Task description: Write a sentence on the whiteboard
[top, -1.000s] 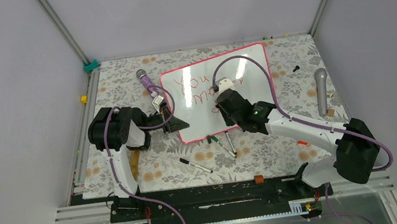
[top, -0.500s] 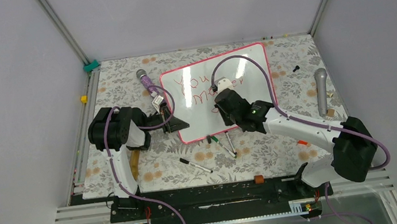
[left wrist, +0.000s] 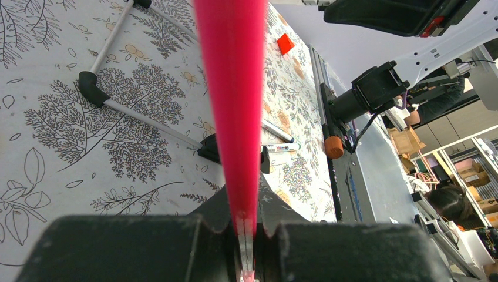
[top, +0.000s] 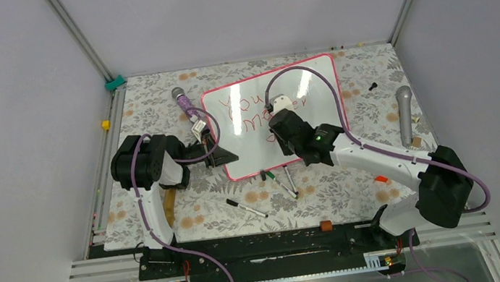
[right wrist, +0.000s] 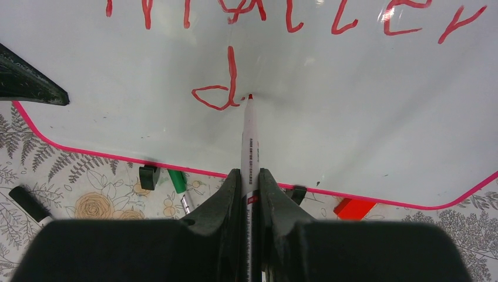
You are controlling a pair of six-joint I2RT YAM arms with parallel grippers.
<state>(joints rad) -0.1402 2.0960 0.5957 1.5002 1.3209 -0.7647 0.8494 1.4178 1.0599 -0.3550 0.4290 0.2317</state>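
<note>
Since a second ago, our right arm has slid a little to the left and farther out over the whiteboard, and our left arm has stayed put. The board is propped on a stand on the flowery table, in the middle and toward the far side. Our right gripper is squeezed shut on a red marker, whose tip touches the board just right of a new "d". Our left gripper is pinched shut on the board's pink frame at its near left edge. The sentence looks unfinished, so more letters must fit on this near line. If we push too hard, the board may slip and the letters go crooked. If we drift nearer, the marker may run off the edge toward the loose pens.
</note>
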